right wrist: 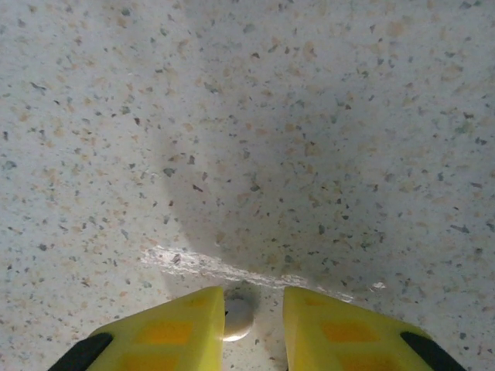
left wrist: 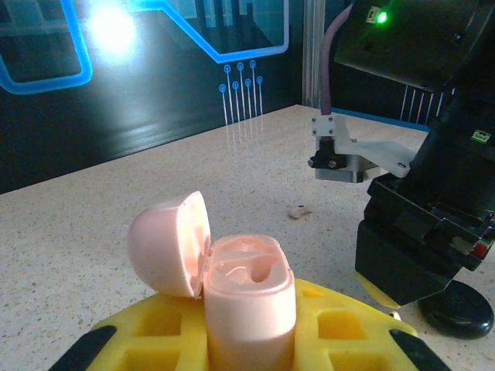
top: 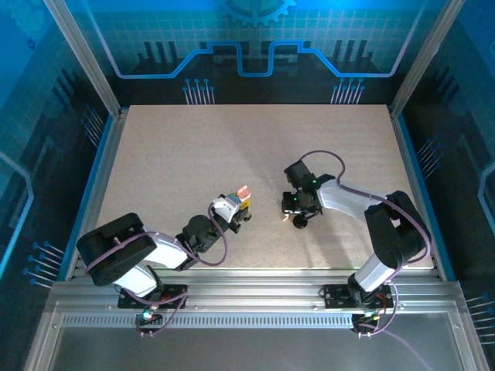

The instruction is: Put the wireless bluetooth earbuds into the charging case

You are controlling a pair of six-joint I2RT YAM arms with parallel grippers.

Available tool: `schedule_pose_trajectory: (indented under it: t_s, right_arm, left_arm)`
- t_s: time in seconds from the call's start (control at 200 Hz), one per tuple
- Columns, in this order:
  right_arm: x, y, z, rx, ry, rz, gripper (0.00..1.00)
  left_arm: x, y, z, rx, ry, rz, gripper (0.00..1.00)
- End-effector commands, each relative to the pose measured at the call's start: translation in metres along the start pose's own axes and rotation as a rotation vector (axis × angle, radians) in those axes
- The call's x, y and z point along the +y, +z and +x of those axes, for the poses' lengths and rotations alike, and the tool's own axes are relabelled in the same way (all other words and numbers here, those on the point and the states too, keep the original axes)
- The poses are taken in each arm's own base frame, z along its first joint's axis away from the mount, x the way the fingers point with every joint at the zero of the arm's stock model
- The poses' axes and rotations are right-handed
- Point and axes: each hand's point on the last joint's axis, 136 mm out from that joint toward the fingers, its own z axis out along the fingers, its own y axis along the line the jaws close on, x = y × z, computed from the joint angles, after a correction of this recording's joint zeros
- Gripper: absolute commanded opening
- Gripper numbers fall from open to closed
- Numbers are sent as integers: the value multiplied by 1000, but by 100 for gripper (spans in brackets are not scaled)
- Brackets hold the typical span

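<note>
- Your left pincer [left wrist: 249, 340] is closed on the pale pink, rounded plastic charging case [left wrist: 247, 286]. The case stands upright between the pincer's yellow fingers, lid swung open beside it.
- Your right pincer [right wrist: 254, 325] has its jaws slightly apart. They straddle a small pale rounded earbud [right wrist: 238, 317] on the speckled table [right wrist: 309, 116], close by one finger and not yet clamped.
- The step in hand appears to be picking up the earbud. Next, close gently, lift, and carry it to the open case.
</note>
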Motion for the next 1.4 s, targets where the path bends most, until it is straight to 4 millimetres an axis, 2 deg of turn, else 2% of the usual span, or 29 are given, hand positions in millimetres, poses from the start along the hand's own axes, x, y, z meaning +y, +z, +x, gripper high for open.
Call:
schedule_pose_trajectory:
  t_s: [0.0,0.11,0.265,0.445,0.575,0.72,1.071,1.396]
  right_arm:
    - [-8,3,10,67,-20,54,27]
    - [-6,-1,10,73,-28,62,28]
    - [1,-19,3,49,1,36,30]
    - [13,-39,-6,16,170,-18,34]
    - [24,-42,-4,37,285,-72,36]
    - [24,-45,0,31,438,-95,38]
    - [18,-26,28,147,800,-45,44]
    - [16,-15,30,197,902,39,42]
  left_arm:
    - [-1,1,-4,-22,16,-5,18]
    - [0,1,-6,-27,19,-7,18]
    - [1,0,-6,-27,12,-11,18]
    - [2,-1,-3,-18,8,-22,18]
    - [7,-2,-5,-20,-10,-48,18]
    - [9,-1,-1,10,-8,-60,18]
    - [12,-1,10,62,42,-74,18]
    - [22,1,14,59,61,-136,21]
